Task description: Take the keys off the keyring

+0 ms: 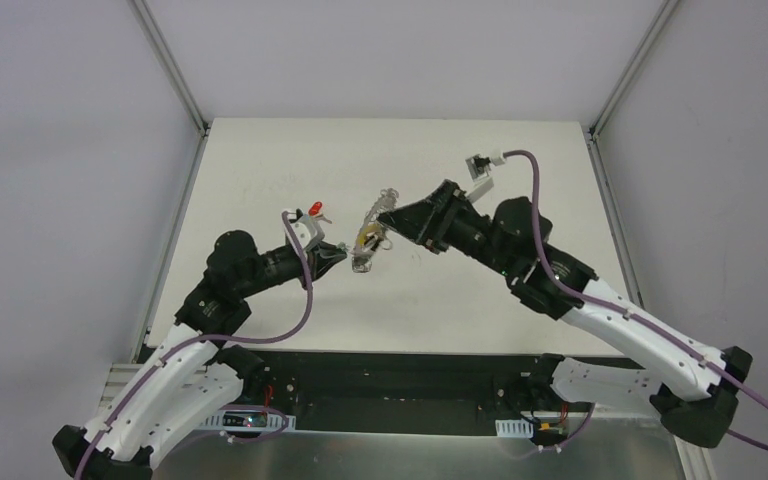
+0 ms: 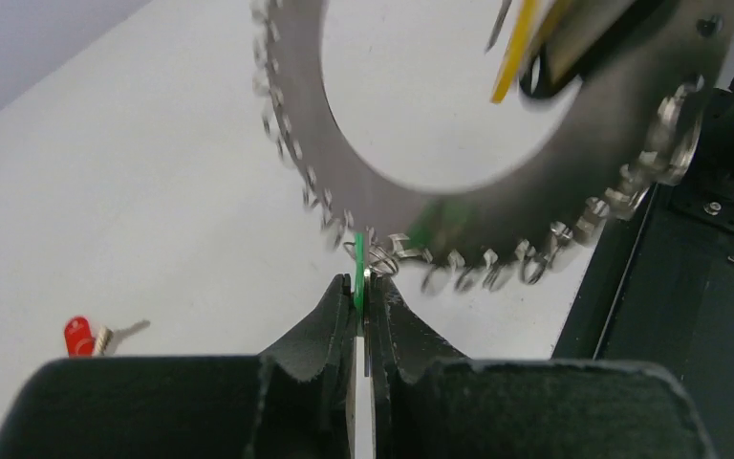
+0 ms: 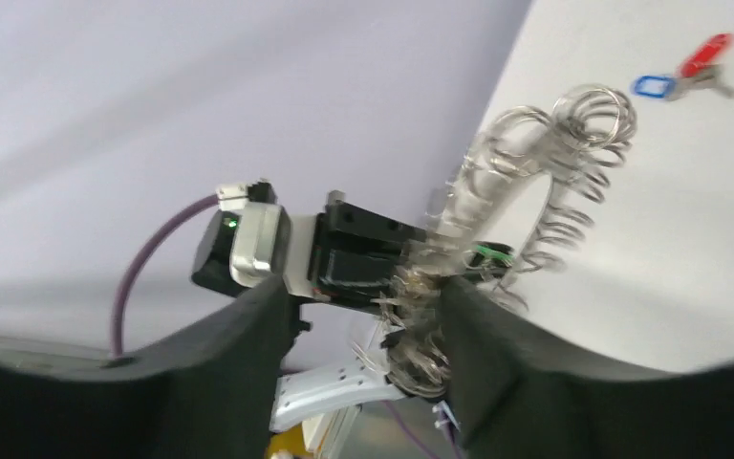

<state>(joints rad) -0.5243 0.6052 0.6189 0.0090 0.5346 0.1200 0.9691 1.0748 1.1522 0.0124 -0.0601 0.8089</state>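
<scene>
Left gripper [image 2: 363, 292]: closed on the head of the green key [image 2: 357, 279], right at the lower rim of the keyring [image 2: 573, 163].
Right gripper [image 3: 363, 306]: clamped on the far side of the keyring and holding it tilted. Blur hides the exact contact.
Keyring position: in the air between the two grippers, above the middle of the counter [image 1: 460, 300] and not touching it.
Already off: a red key [image 3: 707, 55] and a blue key [image 3: 652, 86] lie just beside each other on the counter, well apart from the keyring.
Still on: the green key, and a yellow key [image 2: 516, 53] hanging across the hollow centre. Whether more keys hang there cannot be told.
Progress: roughly midway by my reckoning, with two keys freed, the green one being worked loose, and the yellow one left.
</scene>
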